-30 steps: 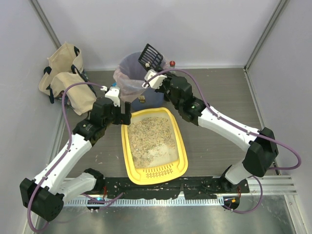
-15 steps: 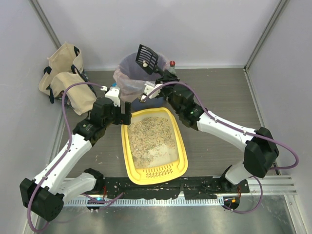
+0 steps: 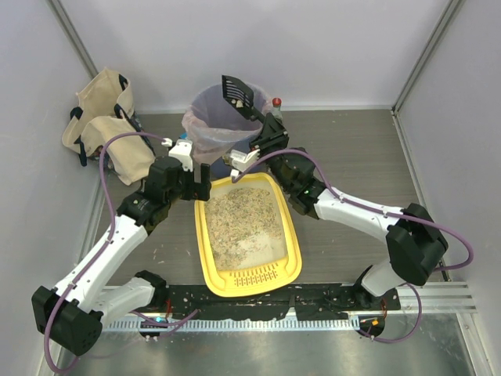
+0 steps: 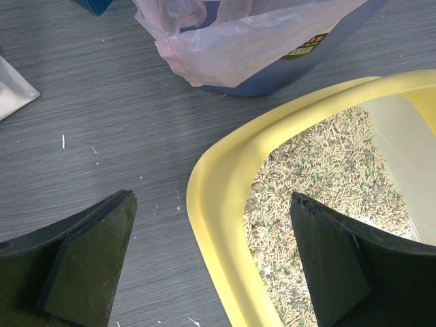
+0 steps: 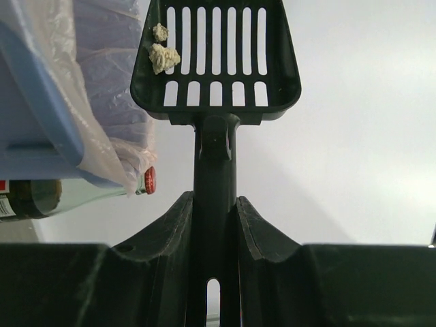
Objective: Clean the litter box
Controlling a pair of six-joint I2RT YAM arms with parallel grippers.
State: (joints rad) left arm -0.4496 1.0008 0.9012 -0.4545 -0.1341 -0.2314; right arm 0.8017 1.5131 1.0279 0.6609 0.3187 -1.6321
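The litter box [image 3: 292, 235], a yellow tray of beige granules, lies between the arms, its grille end nearest the bases. My right gripper [image 3: 264, 128] is shut on the handle of a black slotted scoop [image 3: 237, 92], which it holds raised over the blue bin's right rim. In the right wrist view the scoop [image 5: 215, 61] carries two pale clumps [image 5: 163, 56] at its upper left, and my right gripper [image 5: 216, 204] clamps the handle. My left gripper [image 3: 197, 188] is open and straddles the tray's far-left corner. In the left wrist view the left gripper [image 4: 212, 201] has the yellow rim [image 4: 211, 225] between its fingers, without touching it.
A round blue bin [image 3: 210, 117] with a clear liner stands just behind the tray. A bottle with a red cap [image 3: 275, 103] stands right of it. Two canvas bags [image 3: 102, 121] lie at the back left. Loose granules dot the floor near the tray [image 4: 63, 141].
My right wrist has swung toward the tray's far end, and the scoop has turned more edge-on over the bin's rim. The left arm has not moved.
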